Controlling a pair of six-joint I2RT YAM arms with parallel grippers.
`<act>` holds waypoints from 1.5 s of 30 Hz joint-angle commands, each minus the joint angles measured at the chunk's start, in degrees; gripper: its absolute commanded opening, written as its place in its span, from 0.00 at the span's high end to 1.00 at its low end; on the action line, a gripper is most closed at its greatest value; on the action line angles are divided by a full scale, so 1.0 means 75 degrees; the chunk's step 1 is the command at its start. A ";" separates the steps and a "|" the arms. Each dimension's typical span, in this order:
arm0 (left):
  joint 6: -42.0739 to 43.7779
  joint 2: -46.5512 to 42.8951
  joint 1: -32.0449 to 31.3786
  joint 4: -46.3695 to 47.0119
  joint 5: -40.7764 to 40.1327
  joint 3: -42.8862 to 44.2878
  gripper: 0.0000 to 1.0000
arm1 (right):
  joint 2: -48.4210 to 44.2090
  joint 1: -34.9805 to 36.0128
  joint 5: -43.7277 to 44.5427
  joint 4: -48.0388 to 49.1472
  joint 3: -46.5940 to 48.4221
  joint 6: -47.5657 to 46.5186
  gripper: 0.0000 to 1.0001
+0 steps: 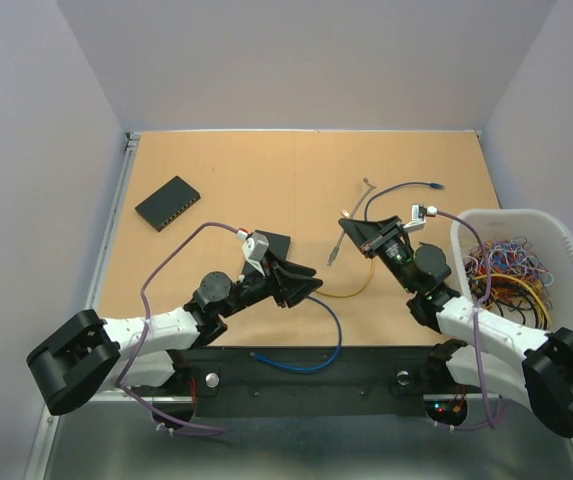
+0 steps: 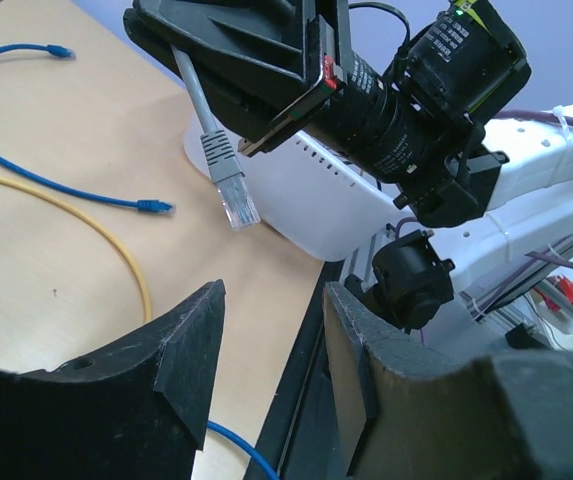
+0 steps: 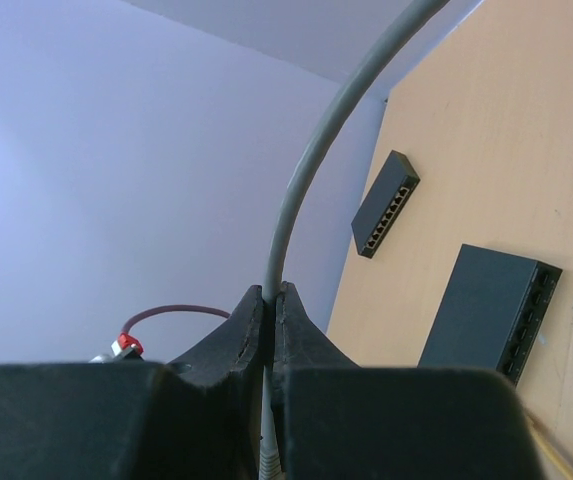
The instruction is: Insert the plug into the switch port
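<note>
Over the tan table (image 1: 266, 180), right pincer (image 3: 272, 295) clamps grey cable (image 3: 306, 170); left pincer (image 2: 273, 300) gapes.

Even, diffuse overhead lighting; faint soft shadows on the counter (image 1: 266, 170). Right wrist view: the right tool (image 3: 273, 310) dark, slightly defocused.

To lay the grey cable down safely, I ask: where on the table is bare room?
Bare: the far strip of the table, from the black network switch across to the blue cable, and the left edge nearer than that switch. Crowded: the middle, with a second switch and yellow cable; the white basket fills the right.
</note>
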 commanded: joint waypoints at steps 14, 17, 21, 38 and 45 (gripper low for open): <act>0.0169 0.0764 -0.0147 0.0866 -0.0347 0.0782 0.45 | 0.0146 0.0092 -0.0167 0.1047 -0.0254 0.0228 1.00; 0.0204 0.0869 -0.0159 0.0819 -0.0441 0.0888 0.45 | 0.0145 0.0104 -0.0179 0.1058 -0.0266 0.0240 1.00; 0.0321 0.0998 -0.0159 0.0609 -0.0500 0.1086 0.45 | 0.0122 0.0104 -0.0120 0.1117 -0.0336 0.0263 0.99; 0.0415 0.1455 -0.0229 0.0503 -0.0266 0.1263 0.60 | 0.0040 0.0104 -0.0073 0.1164 -0.0418 0.0240 1.00; 0.0870 0.1175 -0.0241 -0.0339 -0.0500 0.1613 0.88 | 0.0017 0.0104 -0.0178 0.1164 -0.0524 0.0147 0.99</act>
